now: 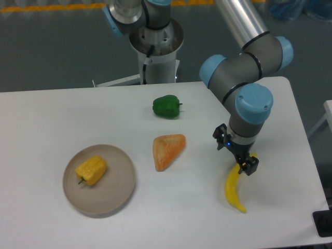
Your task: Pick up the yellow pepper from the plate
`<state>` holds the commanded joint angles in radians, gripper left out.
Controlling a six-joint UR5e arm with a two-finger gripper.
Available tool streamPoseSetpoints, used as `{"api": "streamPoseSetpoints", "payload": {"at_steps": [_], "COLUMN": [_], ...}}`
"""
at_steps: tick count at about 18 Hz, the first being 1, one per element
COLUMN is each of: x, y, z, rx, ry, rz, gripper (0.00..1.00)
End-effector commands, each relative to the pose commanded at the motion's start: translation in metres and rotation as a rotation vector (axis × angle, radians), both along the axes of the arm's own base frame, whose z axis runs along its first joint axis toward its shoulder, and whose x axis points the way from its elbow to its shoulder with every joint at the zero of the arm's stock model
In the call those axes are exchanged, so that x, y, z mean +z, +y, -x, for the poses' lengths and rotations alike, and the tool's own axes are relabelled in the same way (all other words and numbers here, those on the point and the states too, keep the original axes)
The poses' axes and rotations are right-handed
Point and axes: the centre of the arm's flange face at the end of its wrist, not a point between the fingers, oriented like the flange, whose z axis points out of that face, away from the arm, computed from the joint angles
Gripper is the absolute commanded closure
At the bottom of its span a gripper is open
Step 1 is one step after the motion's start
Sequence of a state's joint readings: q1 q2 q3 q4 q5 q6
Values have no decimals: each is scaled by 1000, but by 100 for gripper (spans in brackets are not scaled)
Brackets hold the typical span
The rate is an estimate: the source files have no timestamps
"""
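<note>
The hand [245, 165] hangs over the right side of the counter [52, 111], above the top end of the banana [234, 190]. Its fingers stand wide open, but they are small and dark from this view, so I cannot tell whether they touch the banana.

The step in hand, as I judge it, is the reach toward the target, which lies well apart on the far left. To do it well, the hand should keep its height so it clears the banana and the orange wedge [167, 150] on the way across, then come down from above over the plate [111, 194] with its fingers spread enough to straddle the body. Closing across the narrower width, away from the stem, would likely give the firmest hold.

The yellow pepper [92, 170] sits on the plate's left half, lying on its side. It is 1 small, blocky, lobed piece, yellow-orange, with a short dark stem pointing to the lower left. A green pepper [166, 106] rests farther back, near the counter's middle.
</note>
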<state>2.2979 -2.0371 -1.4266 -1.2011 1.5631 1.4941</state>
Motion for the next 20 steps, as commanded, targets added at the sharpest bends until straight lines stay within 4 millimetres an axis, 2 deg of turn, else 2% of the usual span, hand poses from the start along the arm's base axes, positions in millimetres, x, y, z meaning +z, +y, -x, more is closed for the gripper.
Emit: {"api": "streamPoseSetpoints", "payload": {"at_steps": [5,10,14,15,18,20], "x": [2,1,-3,-2,6,9], "y": [1,3,21,26,38,48], "z": [0,-11,-71,-99,-148,-193], "rx": [18,125,187,217,278,308], "ry": [0,-15,-23,-28,-45,-62], "rz": [-6,-11,6,7,-8,-13], "gripper": [0,0,0,0,0,0]}}
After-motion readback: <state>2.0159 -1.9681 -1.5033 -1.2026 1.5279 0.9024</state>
